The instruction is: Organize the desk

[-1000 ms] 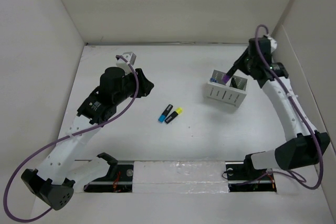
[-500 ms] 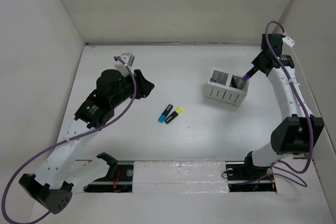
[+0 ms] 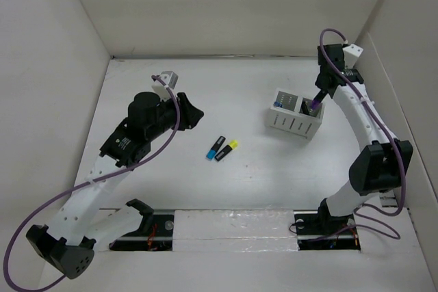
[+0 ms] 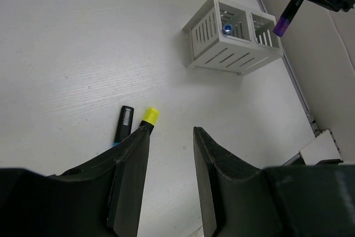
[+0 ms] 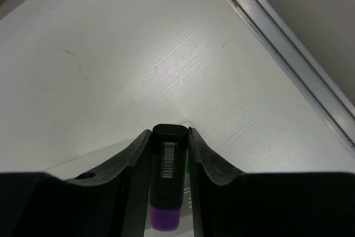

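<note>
My right gripper (image 3: pixel 317 99) is shut on a black highlighter with a purple cap (image 5: pixel 168 181) and holds it, cap down, over the right end of the white pen holder (image 3: pixel 295 115). The holder stands on the white desk (image 3: pixel 239 182) at the back right. A blue-capped highlighter (image 3: pixel 215 148) and a yellow-capped highlighter (image 3: pixel 227 150) lie side by side mid-desk. My left gripper (image 4: pixel 171 137) is open and empty, hovering left of them. The holder (image 4: pixel 233 45) and the purple highlighter (image 4: pixel 287 18) also show in the left wrist view.
White wall panels stand around the desk. A blue-tipped item (image 4: pixel 227 28) sits in the holder's left compartment. A metal rail (image 5: pixel 283 48) runs along the desk's back edge. A taped strip (image 3: pixel 233 225) lies at the near edge between the arm bases.
My right arm swung its wrist round and brought the purple highlighter from the holder's left compartments to above its right end, now pointing cap down. The left arm barely moved.
</note>
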Motion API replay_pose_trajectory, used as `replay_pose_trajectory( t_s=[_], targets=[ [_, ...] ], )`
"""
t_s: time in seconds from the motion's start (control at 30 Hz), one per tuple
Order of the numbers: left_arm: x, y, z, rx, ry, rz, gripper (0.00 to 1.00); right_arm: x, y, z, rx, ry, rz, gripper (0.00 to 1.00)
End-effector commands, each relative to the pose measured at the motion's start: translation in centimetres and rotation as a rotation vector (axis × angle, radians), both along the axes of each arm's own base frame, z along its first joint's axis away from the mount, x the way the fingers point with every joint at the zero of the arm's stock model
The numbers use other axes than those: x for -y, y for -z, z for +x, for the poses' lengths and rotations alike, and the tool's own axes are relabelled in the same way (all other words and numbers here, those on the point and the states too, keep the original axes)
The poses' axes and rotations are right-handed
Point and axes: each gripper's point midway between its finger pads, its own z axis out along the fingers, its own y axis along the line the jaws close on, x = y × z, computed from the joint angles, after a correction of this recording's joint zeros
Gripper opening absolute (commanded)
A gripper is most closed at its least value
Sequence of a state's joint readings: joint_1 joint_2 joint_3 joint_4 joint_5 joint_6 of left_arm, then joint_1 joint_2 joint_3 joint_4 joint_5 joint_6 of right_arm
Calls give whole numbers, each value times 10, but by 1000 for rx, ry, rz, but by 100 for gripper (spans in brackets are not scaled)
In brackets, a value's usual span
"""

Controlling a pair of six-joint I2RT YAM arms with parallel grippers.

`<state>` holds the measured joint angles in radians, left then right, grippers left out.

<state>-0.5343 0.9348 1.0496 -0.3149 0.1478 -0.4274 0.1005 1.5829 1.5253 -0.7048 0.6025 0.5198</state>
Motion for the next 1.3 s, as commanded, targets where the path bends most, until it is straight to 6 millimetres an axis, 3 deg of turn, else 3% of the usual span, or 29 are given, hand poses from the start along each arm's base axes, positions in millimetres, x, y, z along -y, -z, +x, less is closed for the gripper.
replay_pose_trajectory(
  t_s=[0.0,0.17,0.37,0.6,0.87,0.97,1.03,1.1,1.13,1.17,1.2,1.27],
  targets=[
    [3,0,1,15,14,-26,34,2,5,5,-24,24,-53,18],
    [1,5,-1,0,5,-18,34,1,11,3,-25,40,-52,20],
    [2,8,-2,-17,7,-22,34,-21,9,-5,6,14,-52,35],
    [2,-8,2,4,-4,-37,34,-32,11,-13,31,4,-50,49],
    [-5,-16,4,11,-48,-29,34,-45,-1,-17,72,-60,-6,51],
    [-6,-19,3,14,-55,-40,34,-56,3,-21,57,-106,53,43],
    [-7,-20,4,13,-67,-42,34,-75,-5,-25,86,-175,90,22],
    [-9,-21,5,13,-78,-36,34,-118,-3,-37,80,-326,162,5],
    [-10,-21,5,14,-81,-30,34,-136,-12,-43,114,-389,204,2],
    [-12,-25,6,22,-88,-28,34,-171,-12,-55,110,-497,254,1],
    [-14,-24,7,19,-101,-17,34,-189,-1,-66,91,-532,299,2],
    [-16,-28,8,27,-110,-13,34,-226,3,-82,89,-625,385,7]
  ],
)
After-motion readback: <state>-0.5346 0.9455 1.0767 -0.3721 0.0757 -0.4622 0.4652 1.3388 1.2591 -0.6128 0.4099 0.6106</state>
